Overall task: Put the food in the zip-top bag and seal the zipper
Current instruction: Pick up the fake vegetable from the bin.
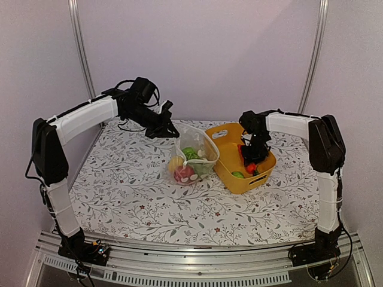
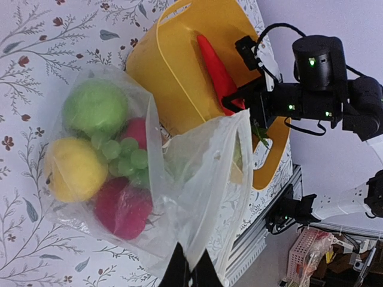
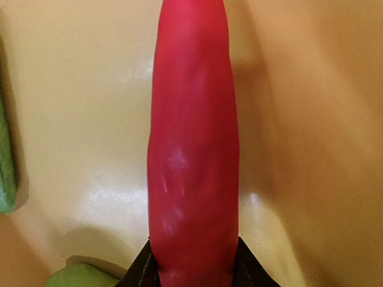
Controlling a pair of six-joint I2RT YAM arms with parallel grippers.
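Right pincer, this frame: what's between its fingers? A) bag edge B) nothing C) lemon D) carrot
D: the right pincer has a finger against each side of the carrot, down inside the yellow tub.

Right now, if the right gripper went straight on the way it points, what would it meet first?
The carrot, lying between the right gripper fingers; beyond it probably the yellow tub floor, depth unclear.

We note a clear, crinkled, glossy plastic bag (image 2: 191,173); a smooth plastic tub (image 2: 173,78) with soft sheen; a smooth, slightly shiny carrot (image 3: 191,149); a matt printed cover (image 1: 131,197); a ribbed metal rail (image 1: 179,251).
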